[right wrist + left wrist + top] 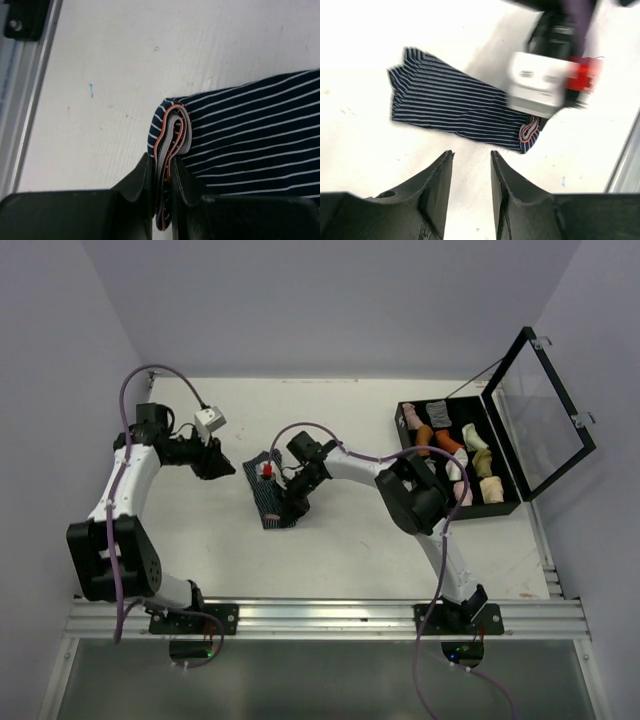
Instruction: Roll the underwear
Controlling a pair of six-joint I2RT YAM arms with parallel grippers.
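I see the underwear (pixel 266 488), navy with thin white stripes, lying mostly flat near the middle of the white table (pixel 350 550), just in front of and between my two arms. My right gripper (pixel 161 167) is pinched closed on one end of it: in the right wrist view a folded edge with orange trim and pale inner layers is squeezed between the two dark fingers (pixel 144 176), and the striped cloth spreads away to the right across the table. From above, that held end is the one nearer the arm bases. My left gripper (pixel 471 157) hovers just to the left of the underwear, not touching it, its jaws parted with nothing between them. In its wrist view the cloth lies ahead of the fingers, and the right arm's blurred white and red wrist is just above the orange-trimmed corner. Far to the right stands an open black box (pixel 404 426) holding rolls (pixel 470 455) of various colours, well apart from the underwear.
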